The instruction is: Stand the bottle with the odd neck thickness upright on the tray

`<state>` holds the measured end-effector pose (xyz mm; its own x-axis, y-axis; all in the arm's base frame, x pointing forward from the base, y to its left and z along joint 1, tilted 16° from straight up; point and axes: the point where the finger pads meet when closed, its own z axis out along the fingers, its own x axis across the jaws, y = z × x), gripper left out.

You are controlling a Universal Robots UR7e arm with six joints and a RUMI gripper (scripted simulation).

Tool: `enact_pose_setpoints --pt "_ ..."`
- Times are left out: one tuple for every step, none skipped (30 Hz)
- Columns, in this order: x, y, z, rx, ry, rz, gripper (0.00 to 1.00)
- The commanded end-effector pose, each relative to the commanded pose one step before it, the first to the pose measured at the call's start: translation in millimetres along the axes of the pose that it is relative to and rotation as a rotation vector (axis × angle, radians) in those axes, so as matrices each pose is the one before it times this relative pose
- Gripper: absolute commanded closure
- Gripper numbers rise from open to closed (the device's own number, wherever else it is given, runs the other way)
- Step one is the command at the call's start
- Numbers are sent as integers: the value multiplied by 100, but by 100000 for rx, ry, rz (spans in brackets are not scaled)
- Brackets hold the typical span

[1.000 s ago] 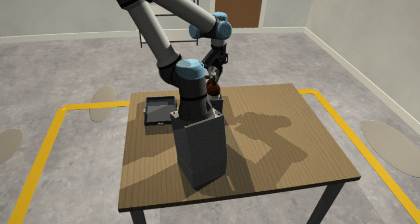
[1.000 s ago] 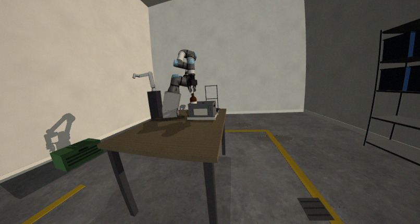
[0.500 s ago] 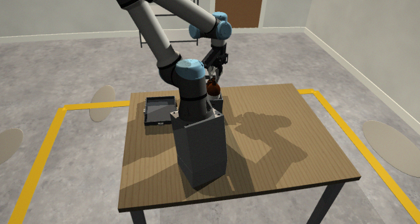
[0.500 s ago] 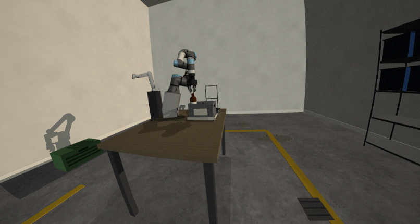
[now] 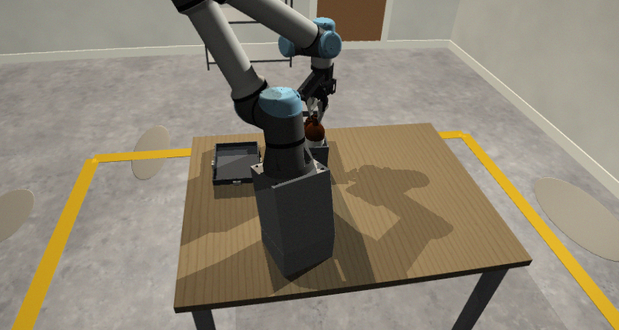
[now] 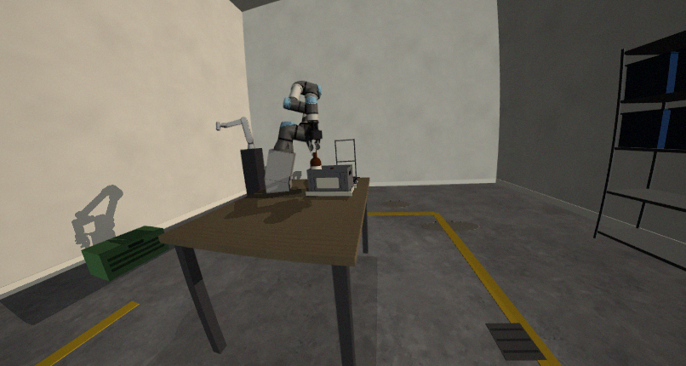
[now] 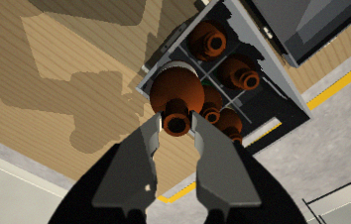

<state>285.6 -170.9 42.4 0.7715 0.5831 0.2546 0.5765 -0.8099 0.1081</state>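
Observation:
My gripper (image 5: 316, 113) (image 6: 315, 149) (image 7: 176, 112) is shut on the neck of a brown bottle (image 5: 315, 132) (image 6: 315, 161) (image 7: 175, 91) with a white band low on its body. The bottle is upright and raised partly above the grey crate (image 5: 319, 156) (image 6: 343, 183) (image 7: 286, 84); its base is hidden. Several other brown bottles, among them one at the top (image 7: 206, 37), one at the right (image 7: 235, 70) and one beside the held bottle (image 7: 210, 100), stand in the crate's compartments. Their neck differences are too small to tell. The dark tray (image 5: 225, 182) (image 7: 334, 32) holds nothing visible.
The crate and tray stand on the wooden table (image 5: 402, 154) (image 6: 288, 238), the tray left of the crate in the top view. The robot's grey pedestal (image 5: 299, 223) stands in front of the crate in that view and partly hides it. The crate has divider walls between its compartments.

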Motion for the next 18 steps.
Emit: enact_pose_setpoints --pt "-4 41 -27 -102 -19 -25 100" --pt "0 0 0 0 0 0 100" --pt "0 0 0 0 0 0 100" --pt "0 0 0 0 0 0 100" --pt "0 0 0 0 0 0 100" --pt "0 0 0 0 0 0 100" --pt "0 0 -1 0 0 0 100" --pt "0 0 -3 0 0 0 100" --pt "0 0 -5 0 0 0 100" --pt "0 0 -9 0 0 0 100" --pt "0 0 -13 0 0 0 100" --pt "0 0 0 0 0 0 100" --pt "0 0 0 0 0 0 100" --pt "0 0 -17 0 0 0 100" --pt "0 0 -22 0 0 0 100" --pt "0 0 -27 0 0 0 100" --pt "0 0 -32 0 0 0 100" --pt "0 0 -38 0 0 0 100"
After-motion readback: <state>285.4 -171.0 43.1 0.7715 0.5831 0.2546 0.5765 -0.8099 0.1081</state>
